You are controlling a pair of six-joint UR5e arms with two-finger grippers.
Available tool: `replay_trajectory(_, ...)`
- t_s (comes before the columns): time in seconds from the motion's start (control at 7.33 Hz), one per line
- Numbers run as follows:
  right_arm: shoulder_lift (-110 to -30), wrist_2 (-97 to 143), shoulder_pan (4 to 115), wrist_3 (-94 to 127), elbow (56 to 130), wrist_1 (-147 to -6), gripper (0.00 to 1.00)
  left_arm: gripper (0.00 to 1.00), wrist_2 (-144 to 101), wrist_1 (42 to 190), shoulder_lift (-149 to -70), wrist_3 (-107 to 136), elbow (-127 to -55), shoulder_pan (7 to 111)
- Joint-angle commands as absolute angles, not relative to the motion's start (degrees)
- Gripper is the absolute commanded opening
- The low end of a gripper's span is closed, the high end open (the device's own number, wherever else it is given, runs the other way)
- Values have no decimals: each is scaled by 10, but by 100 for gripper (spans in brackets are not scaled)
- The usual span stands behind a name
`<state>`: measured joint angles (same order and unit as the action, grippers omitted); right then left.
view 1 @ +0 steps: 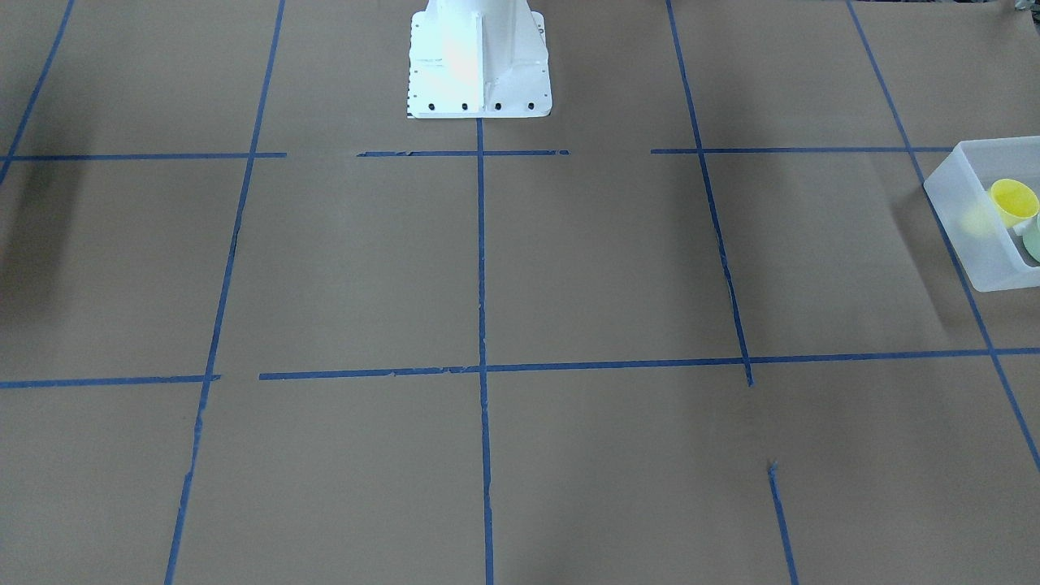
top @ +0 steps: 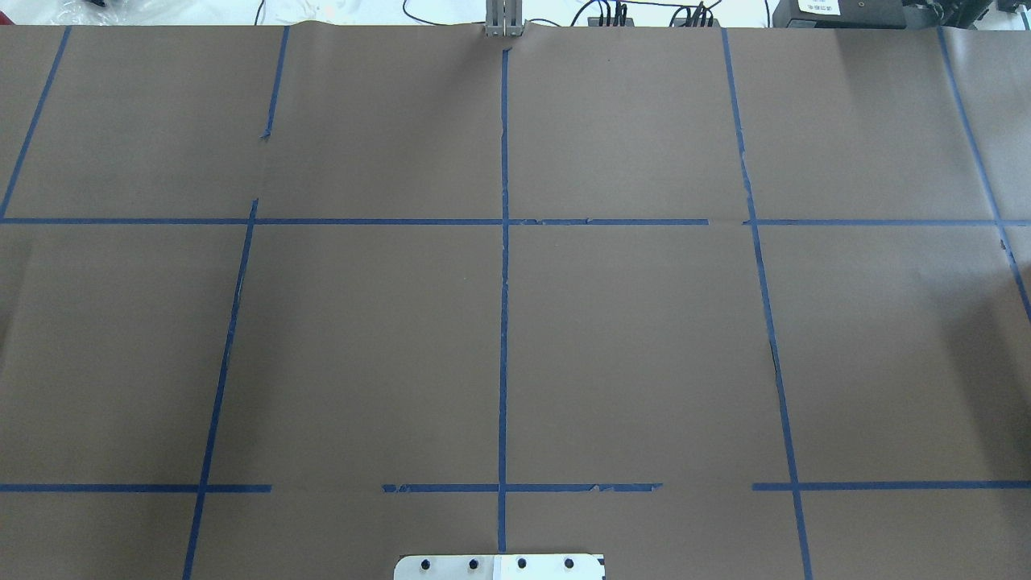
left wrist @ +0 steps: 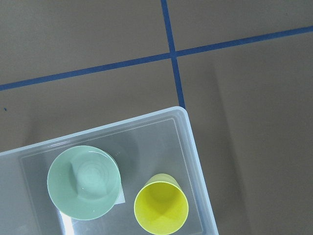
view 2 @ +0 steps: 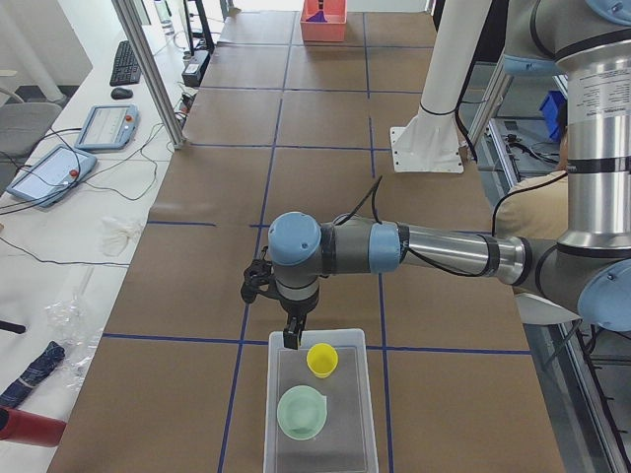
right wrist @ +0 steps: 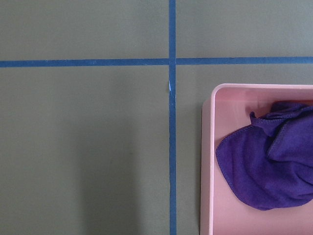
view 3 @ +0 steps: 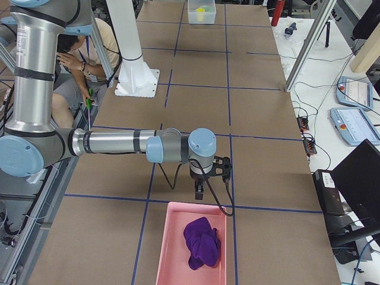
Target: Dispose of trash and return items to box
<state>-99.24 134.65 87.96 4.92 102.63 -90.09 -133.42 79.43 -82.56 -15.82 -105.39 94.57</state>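
The frosted-white box (view 2: 347, 436) stands at the table's end on my left. The yellow cup (view 2: 321, 359) stands upright inside it, and the mint-green bowl (view 2: 302, 411) sits beside the cup. The left wrist view looks down on the box (left wrist: 188, 131) with the bowl (left wrist: 84, 182) and cup (left wrist: 161, 210). The front-facing view shows the box (view 1: 959, 219) and cup (view 1: 1013, 199) at its right edge. My left gripper (view 2: 293, 338) hangs over the box's inner end; I cannot tell if it is open. My right gripper (view 3: 199, 193) hangs by a pink bin; I cannot tell its state.
A pink bin (view 3: 163, 249) holding a purple cloth (view 3: 202, 242) stands at the table's end on my right; it also shows in the right wrist view (right wrist: 208, 161). The white robot base (view 1: 479, 65) is at the table's back middle. Blue tape lines grid the brown tabletop.
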Motion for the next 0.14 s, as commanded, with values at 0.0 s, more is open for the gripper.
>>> replay_trajectory(0.0,-993,1346,879,49,1026,-901,100,100,-1334,795,-829,-158,-1052,946)
